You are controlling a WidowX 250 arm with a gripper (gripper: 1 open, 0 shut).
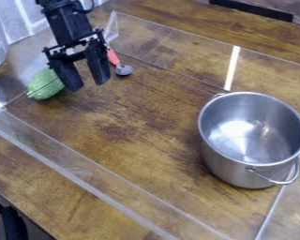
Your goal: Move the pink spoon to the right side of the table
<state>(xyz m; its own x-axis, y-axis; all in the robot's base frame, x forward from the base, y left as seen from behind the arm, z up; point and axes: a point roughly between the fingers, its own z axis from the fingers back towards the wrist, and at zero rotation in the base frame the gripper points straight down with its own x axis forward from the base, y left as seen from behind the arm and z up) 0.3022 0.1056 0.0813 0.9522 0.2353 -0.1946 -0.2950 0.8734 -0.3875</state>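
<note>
The black arm [65, 13] is cut off by the top edge toward eleven o'clock, so its upper part is out of view. Its gripper [89, 75] is dark and soft in outline, the finer parts of its fingers too small to make out. The gripper hides part of the green ridged object [45, 82] at about ten o'clock, and whatever lies directly behind the gripper cannot be seen. Toward eleven o'clock, the pink spoon [112, 58] is small and blurred, its details too small to tell. At seven o'clock, a dark and blue thing [5, 223] is cut off by the left edge, its kind unclear. The steel pot [251, 139] at four o'clock hides the tabletop [153, 122] beneath it.
</note>
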